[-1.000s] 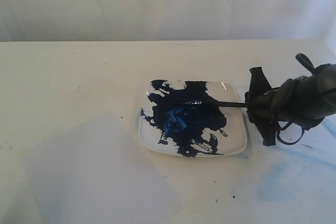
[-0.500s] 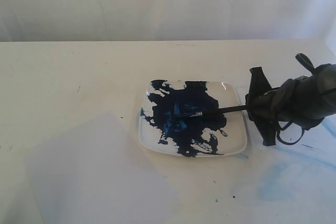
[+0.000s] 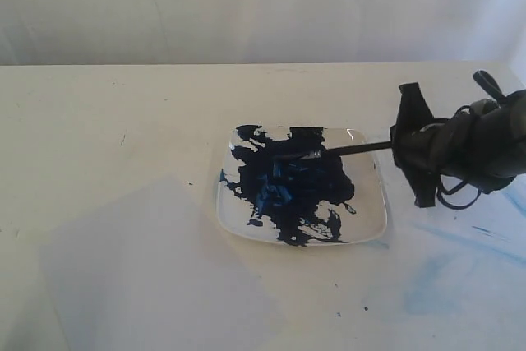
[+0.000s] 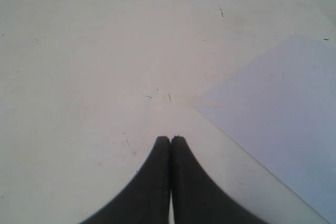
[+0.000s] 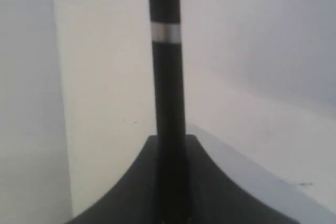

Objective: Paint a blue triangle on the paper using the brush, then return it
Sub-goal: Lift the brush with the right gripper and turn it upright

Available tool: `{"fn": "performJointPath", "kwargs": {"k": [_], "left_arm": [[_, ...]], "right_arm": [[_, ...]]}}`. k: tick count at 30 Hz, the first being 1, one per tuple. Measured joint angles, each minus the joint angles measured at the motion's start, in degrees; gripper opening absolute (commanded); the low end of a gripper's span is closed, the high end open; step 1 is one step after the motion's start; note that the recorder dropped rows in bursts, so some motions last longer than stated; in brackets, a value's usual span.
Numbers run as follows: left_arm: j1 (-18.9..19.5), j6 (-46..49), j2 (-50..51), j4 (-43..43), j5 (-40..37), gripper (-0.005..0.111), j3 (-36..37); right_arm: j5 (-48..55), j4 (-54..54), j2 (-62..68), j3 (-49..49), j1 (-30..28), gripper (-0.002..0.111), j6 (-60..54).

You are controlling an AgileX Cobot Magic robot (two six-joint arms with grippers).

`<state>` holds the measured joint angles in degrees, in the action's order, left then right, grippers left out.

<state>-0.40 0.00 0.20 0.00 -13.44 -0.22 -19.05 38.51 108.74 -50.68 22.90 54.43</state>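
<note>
Over the right side of the table [image 3: 123, 104], the right gripper [image 3: 408, 147] is clamped on the black handle of the brush [image 3: 349, 150], whose tip lies over the dark-blue paint blotch [image 3: 288, 191] on the white plate [image 3: 374, 228]. The paper [image 3: 156, 277] lies flat near the plate's left edge. The left gripper [image 4: 170, 142], fingers pressed together and holding nothing, hangs beside a paper corner

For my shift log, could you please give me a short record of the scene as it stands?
Brush: long black-handled paintbrush, bristles on dark-blue paint blotch
Plate: small square white glossy plate, holds the paint
Paper: large pale sheet, blank, unpainted
Right gripper: jaws shut on brush
Left gripper: jaws shut, empty, over cream table
</note>
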Motion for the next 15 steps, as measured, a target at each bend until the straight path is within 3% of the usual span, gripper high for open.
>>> {"fn": "performJointPath", "kwargs": {"k": [7,15], "left_arm": [[0.0,0.0,0.0,0.0,0.0,0.000,0.0],[0.0,0.0,0.0,0.0,0.0,0.000,0.0]], "right_arm": [[-9.1,-9.4,-6.5,0.0,0.0,0.000,-6.9],[-24.0,-37.9,-10.7,0.0,0.0,0.000,-20.0]]}}
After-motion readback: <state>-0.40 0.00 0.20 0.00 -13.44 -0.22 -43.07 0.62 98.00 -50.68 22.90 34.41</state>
